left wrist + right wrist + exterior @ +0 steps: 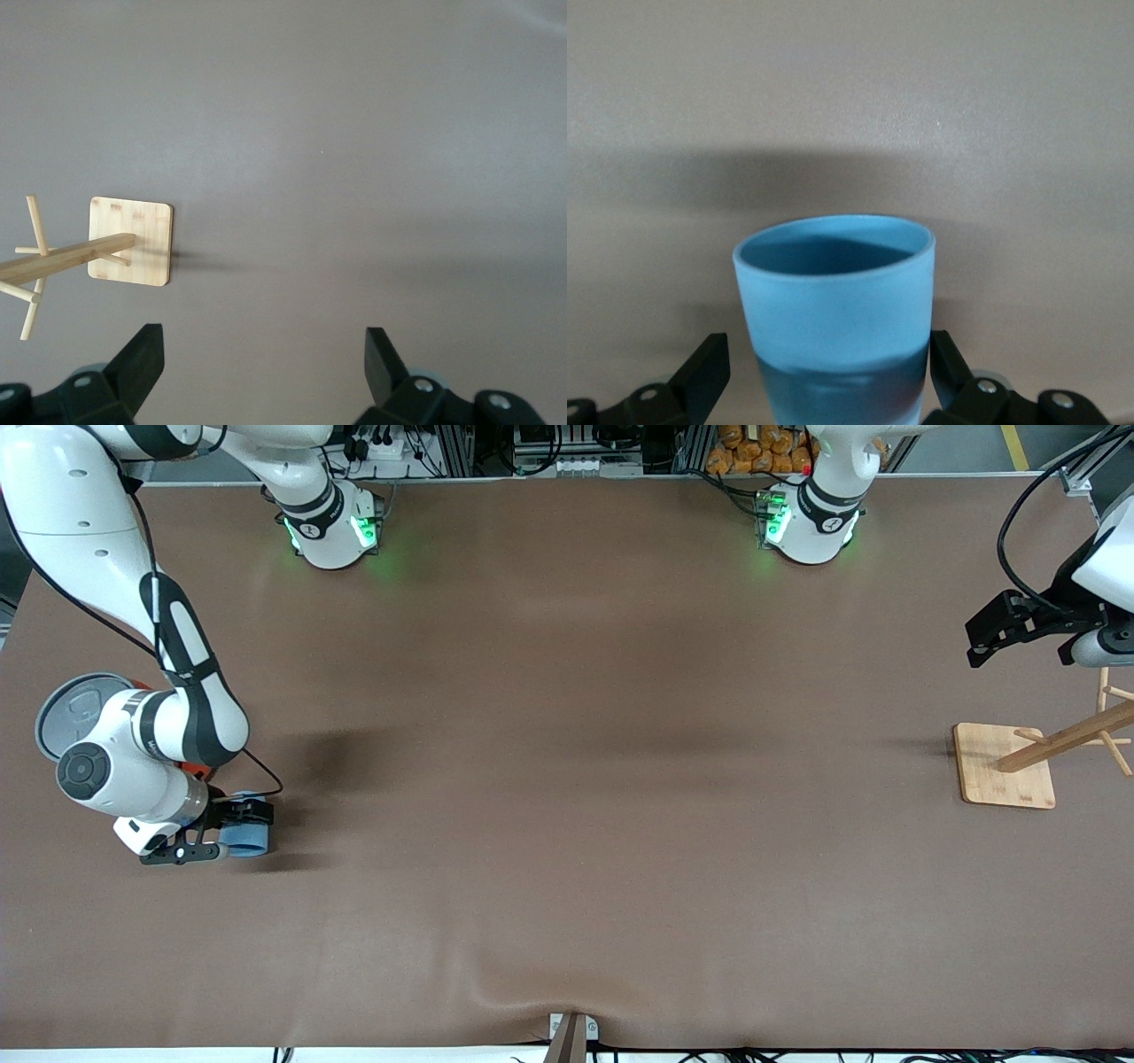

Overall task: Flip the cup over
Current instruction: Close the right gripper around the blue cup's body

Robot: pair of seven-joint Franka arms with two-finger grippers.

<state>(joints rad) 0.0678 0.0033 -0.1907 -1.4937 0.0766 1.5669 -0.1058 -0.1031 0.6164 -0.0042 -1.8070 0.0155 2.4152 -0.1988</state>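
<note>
Looks like a robotics lab to me. Two white robot arms are bolted along one edge of a big brown-covered table (567,779), bases glowing green, and just past that edge there's aluminium framing (461,447), power strips and loose cables everywhere.
</note>
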